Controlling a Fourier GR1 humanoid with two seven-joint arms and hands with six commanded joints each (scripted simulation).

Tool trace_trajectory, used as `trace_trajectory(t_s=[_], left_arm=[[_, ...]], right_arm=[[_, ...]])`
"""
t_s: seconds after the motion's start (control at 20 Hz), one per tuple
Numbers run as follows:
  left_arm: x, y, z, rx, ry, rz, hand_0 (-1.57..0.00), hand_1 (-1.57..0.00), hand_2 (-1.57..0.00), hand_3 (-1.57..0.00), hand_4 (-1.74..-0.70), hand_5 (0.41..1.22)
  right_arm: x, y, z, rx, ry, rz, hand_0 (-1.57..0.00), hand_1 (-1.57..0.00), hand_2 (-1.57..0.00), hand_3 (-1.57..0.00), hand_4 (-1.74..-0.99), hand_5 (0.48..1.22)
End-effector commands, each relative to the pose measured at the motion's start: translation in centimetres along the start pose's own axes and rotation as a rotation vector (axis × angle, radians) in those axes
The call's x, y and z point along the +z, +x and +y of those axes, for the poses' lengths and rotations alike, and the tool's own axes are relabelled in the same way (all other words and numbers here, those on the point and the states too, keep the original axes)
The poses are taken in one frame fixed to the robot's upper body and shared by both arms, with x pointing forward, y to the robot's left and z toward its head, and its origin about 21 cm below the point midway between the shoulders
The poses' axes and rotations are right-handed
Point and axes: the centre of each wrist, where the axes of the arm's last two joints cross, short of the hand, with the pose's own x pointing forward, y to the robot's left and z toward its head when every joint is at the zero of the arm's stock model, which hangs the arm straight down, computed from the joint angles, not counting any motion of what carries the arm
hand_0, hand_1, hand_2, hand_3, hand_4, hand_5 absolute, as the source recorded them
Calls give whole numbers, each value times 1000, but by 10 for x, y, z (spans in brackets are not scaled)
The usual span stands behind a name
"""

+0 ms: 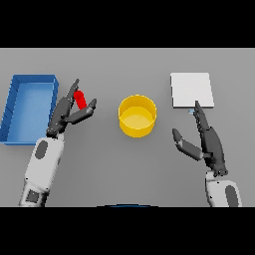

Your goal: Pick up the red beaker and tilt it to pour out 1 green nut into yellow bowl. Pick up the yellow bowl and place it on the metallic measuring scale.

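Head view: pouring is not yet showing any result, judging by the yellow bowl (pixel 137 116), which is sitting near the middle of the tabletop with no green nut visible inside it. The left hand (pixel 67 113) is reaching around the red beaker (pixel 79 99), which is standing toward the tabletop's left side, just beside the blue tray (pixel 15 107); its fingers are lying extended past the beaker and its thumb is spreading on the other side, so no closed grasp is showing. The right hand (pixel 209 142) is hovering with relaxed, straight fingers, holding nothing, just in front of the metallic measuring scale (pixel 191 89), which is bearing nothing. Grasping, tilting and moving the bowl are all remaining.
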Motion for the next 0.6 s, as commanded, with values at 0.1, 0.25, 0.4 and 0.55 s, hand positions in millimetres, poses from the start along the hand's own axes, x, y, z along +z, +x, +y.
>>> trace_trajectory(t_s=[0.1, 0.25, 0.4, 0.55], left_arm=[[-10, -1, 0, -4, 15, 6, 1, 1, 1, 1, -1207, 673], [-17, -4, -4, 29, 17, -17, 1, 1, 1, 1, -1246, 695], [-23, -16, -7, 100, 32, -30, 1, 1, -6, 1, -1303, 719], [-28, -18, -17, 133, 54, -47, -207, -230, -287, -254, -1401, 787]], right_arm=[[3, -1, 1, 1, -6, -16, 1, 1, 1, 1, -1240, 639], [-4, 5, 0, 3, -19, -10, 1, 1, 1, 1, -1245, 642], [0, 3, -2, 3, -23, -5, 1, 1, 1, 1, -1246, 646], [-1, 3, 2, 0, -22, -11, 1, 1, 1, 1, -1240, 645]])
